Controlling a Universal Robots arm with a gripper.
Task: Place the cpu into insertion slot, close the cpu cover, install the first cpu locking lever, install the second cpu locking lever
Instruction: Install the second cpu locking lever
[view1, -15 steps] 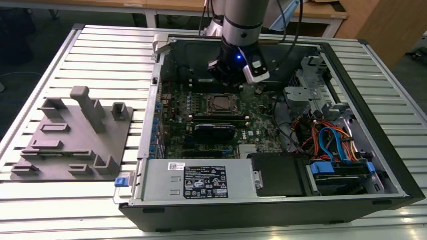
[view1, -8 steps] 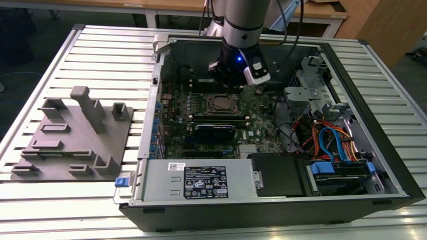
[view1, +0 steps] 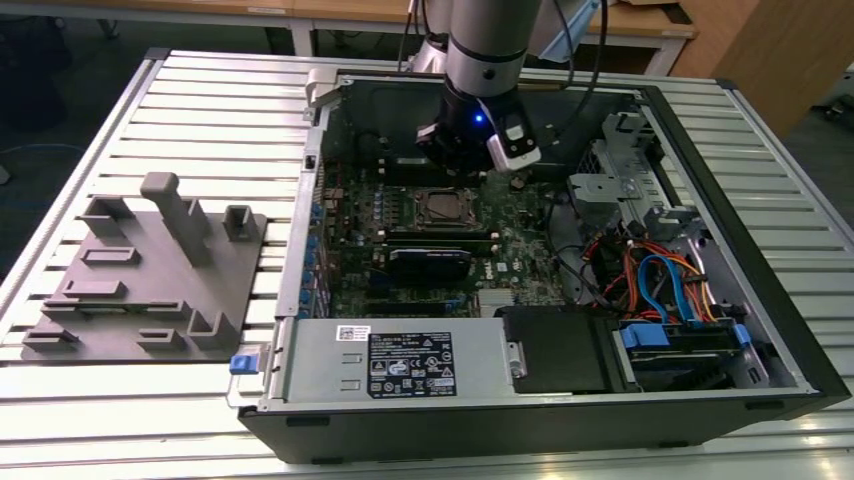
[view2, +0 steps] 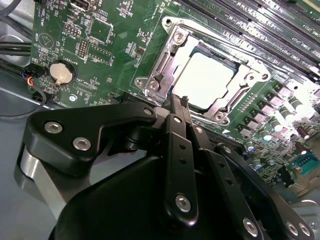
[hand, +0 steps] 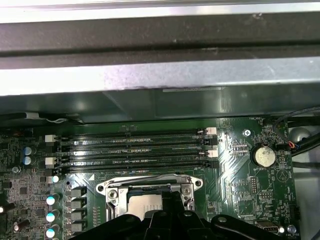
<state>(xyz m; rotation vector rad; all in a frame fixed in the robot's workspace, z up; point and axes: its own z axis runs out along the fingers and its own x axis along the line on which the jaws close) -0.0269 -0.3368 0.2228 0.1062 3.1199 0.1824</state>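
Inside the open black metal computer case (view1: 534, 425), on the green circuit board (view1: 521, 240), the small square silver-tan cpu (view2: 202, 80) sits in the black-rimmed square insertion slot (view2: 216, 54). The thin metal square-framed cpu cover (view2: 248, 80) lies flat over it, so those two steps look done. Whether either locking lever is latched I cannot tell. The black gripper (view2: 178, 100) hovers just beside the socket's edge, fingers drawn together with nothing visible between them. The case also holds blue and orange cables (view1: 661, 275) and a labelled grey box (view1: 400, 365). A grey moulded fixture (view1: 134, 270) lies beside the case, on the exterior view's left
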